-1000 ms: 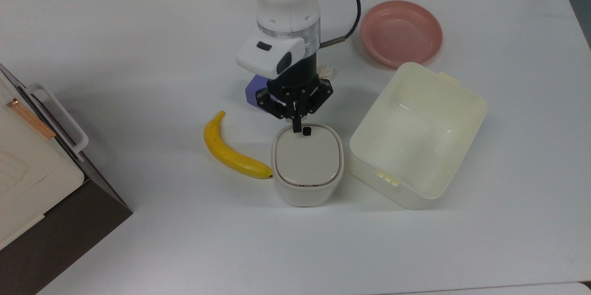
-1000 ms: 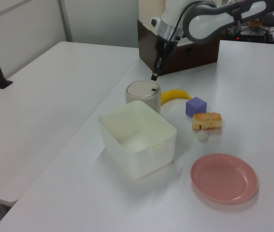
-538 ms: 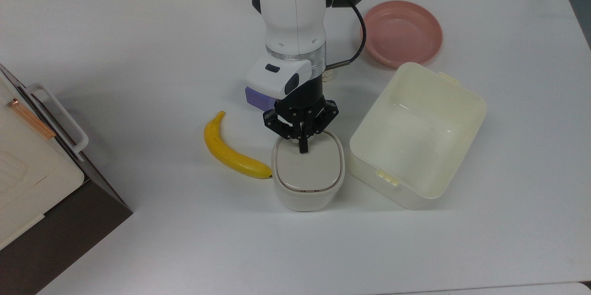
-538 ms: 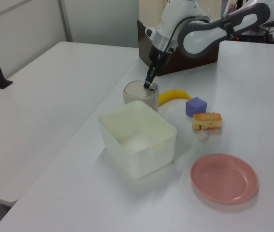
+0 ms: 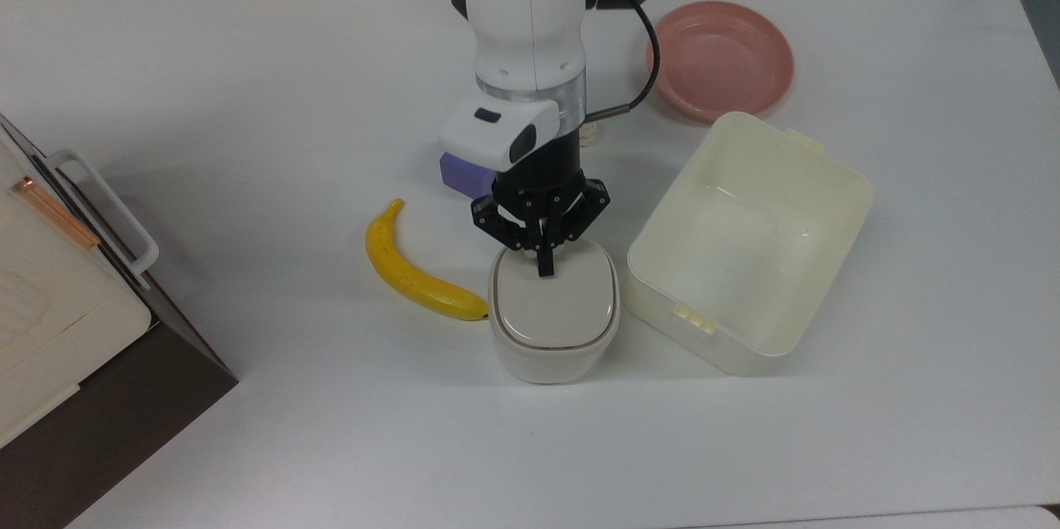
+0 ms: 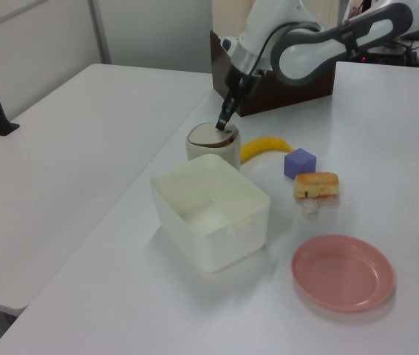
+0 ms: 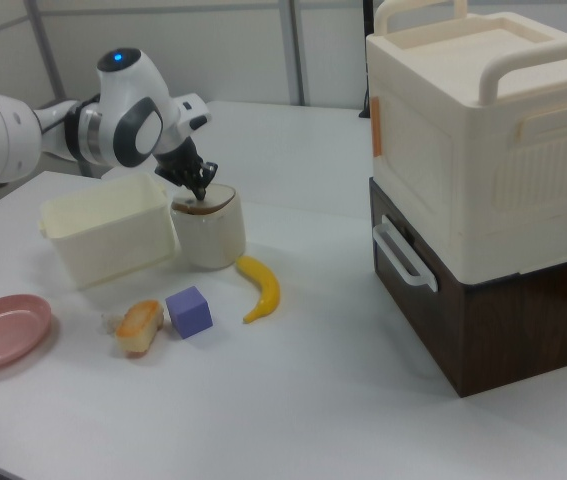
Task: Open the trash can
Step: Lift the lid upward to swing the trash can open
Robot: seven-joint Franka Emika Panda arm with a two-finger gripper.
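**End effector pressing down on the trash can lid**

No brand, label or writing can be read on anything here.

The trash can (image 5: 553, 322) stands upright near the middle of the white desk (image 5: 248, 82), between the banana (image 5: 410, 268) on the top view's left and the cream tub (image 5: 745, 239) on the top view's right. It is a squat rounded square with no clear long axis. Its beige-grey lid (image 5: 553, 301) faces up; in the left view and the right view the lid looks tilted, one edge lifted with a dark gap beneath.

The end effector (image 5: 544, 266) points down at a slant, its 2 fingers drawn together into 1 narrow tip, holding nothing, the tip resting on the lid's edge nearest the arm. The tip covers the spot it touches, so the black button is hidden.

A purple cube (image 6: 300, 163) is half covered by the arm in the top view. A piece of bread (image 6: 316, 185) lies just beside the cube. A pink plate (image 5: 719, 57) sits apart. A cream and brown cabinet (image 7: 483, 190) is cut off at the top view's left.
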